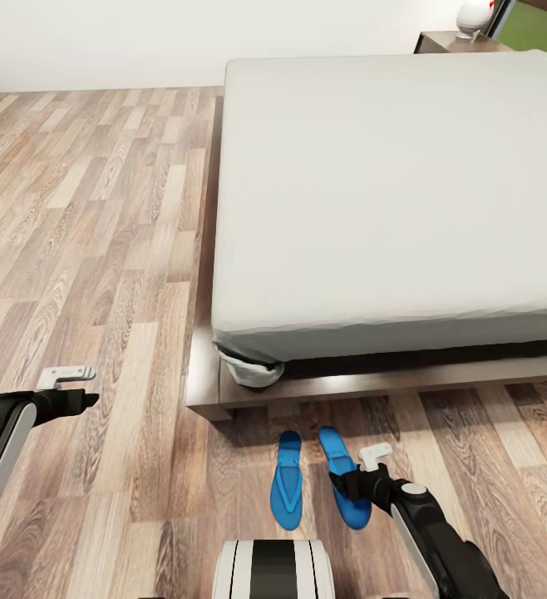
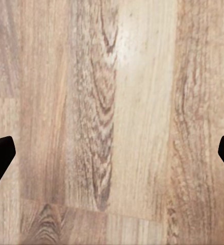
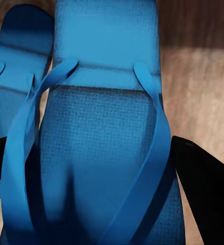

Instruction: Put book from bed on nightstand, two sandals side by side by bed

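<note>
Wood-plank floor [image 1: 99,249] everywhere, bed [image 1: 390,191] with bare grey mattress on your right side, nightstand [image 1: 452,40] far back at its corner. Left sandal lies on floor, right one is held up beside it, just off bed's foot, heels toward frame. Your right gripper [image 1: 358,476] sits right over right sandal [image 3: 104,127], fingers closed on its strap from either side, holding it. Left gripper [image 1: 72,384] hangs over bare planks, fingers apart, holding nothing.
</note>
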